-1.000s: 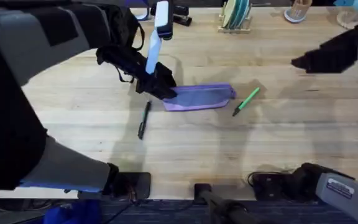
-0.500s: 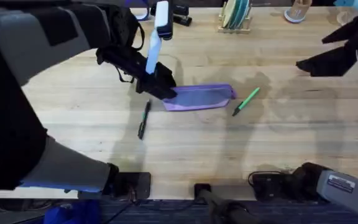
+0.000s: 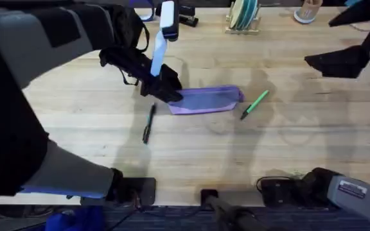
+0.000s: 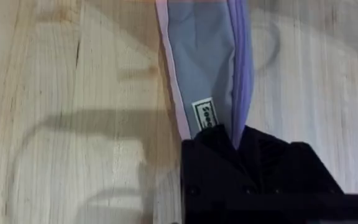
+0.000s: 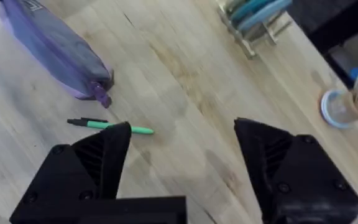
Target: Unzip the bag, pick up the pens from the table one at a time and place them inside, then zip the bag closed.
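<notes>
Lavender bag (image 3: 205, 101) lies flat near the middle of the table (image 3: 191, 147), zipper w/ its small pull tab at the end nearest the green pen (image 3: 254, 104), which rests just beside that end but not touching. Black pen (image 3: 148, 123) lies on the other side, near the bag's opposite end. Both pens are on the wood, so nothing is packed yet, and the bag looks zipped.

Left gripper (image 3: 166, 89) sits at the bag's end away from the pull; in the left wrist view its black jaws are pressed together, pinching the fabric edge beside the sewn label, w/ the grey-blue panel running away from it. Compared w/ a second ago, this grip and the bag's position are unchanged.

What changed: the right gripper (image 5: 178, 163), jaws spread wide and empty, was reaching in over the table's far right side and has since turned and shifted a little toward the far edge at the same height. It hangs well apart from the bag, w/ the green pen visible beyond its left finger in its wrist view. Likely meaning: the bag is anchored, but the unzip hasn't begun; the right arm isn't yet at the pull tab.
</notes>
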`<action>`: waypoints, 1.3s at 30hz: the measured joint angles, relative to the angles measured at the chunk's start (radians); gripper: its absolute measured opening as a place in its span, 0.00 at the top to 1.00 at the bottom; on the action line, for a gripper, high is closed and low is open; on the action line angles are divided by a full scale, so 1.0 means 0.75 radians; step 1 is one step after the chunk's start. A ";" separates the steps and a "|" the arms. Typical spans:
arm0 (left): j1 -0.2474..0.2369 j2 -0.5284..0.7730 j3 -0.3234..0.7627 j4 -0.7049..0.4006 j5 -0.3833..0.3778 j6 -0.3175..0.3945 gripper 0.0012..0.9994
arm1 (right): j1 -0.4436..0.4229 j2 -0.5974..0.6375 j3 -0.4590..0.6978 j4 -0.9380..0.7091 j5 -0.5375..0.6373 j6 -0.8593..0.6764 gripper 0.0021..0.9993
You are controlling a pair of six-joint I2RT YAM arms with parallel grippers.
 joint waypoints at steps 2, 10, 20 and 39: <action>0.000 0.000 0.000 0.001 0.000 0.000 0.96 | 0.000 0.002 0.000 -0.022 -0.044 -0.061 0.00; 0.000 0.000 0.000 0.000 0.000 0.000 0.96 | 0.000 0.144 0.001 -0.214 -0.176 -0.290 0.00; 0.000 0.000 0.000 0.000 0.000 0.000 0.96 | 0.000 0.361 0.001 -0.261 -0.284 -0.397 0.00; 0.000 0.000 0.000 0.000 0.000 0.000 0.96 | 0.002 0.444 0.001 -0.374 -0.233 -0.734 0.00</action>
